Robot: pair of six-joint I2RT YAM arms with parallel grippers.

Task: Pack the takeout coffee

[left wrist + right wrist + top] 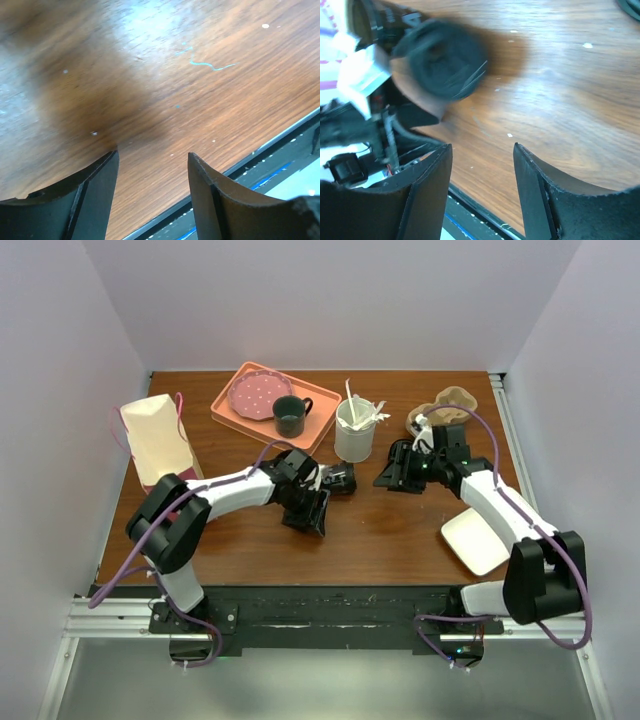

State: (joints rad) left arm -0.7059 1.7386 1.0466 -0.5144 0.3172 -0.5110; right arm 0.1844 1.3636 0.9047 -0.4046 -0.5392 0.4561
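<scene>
1. The coffee cup (341,478) sits on the wooden table (380,535) near its middle, between my two arms. It is just beside my left wrist and close in front of my right hand.
2. From my right wrist the cup is a blurred dark round shape up and to the left, its lid turned toward me. It is tipped over, lying on its side.
3. My right hand (482,146) is spread apart and holds nothing. Only bare wood shows between its two dark fingers (425,200), and the cup lies beyond the tips, not touching them.
4. My left hand (152,155) is also spread apart and holds nothing. It points down at bare table toward the near edge, and the cup does not appear in its wrist view.
5. Just behind the cup stands a pale tumbler (354,438) with white sticks poking out of it.
6. Further back and to the left lies an orange tray (222,408). It carries a pink dotted plate (258,395) and a dark mug (290,417) with a handle.
7. A cream paper bag (155,440) with pink handles stands at the table's left edge.
8. A brown cardboard carrier (452,403) sits at the back right, behind my right hand.
9. A white square dish (478,540) lies near the front right, partly under my right arm.
</scene>
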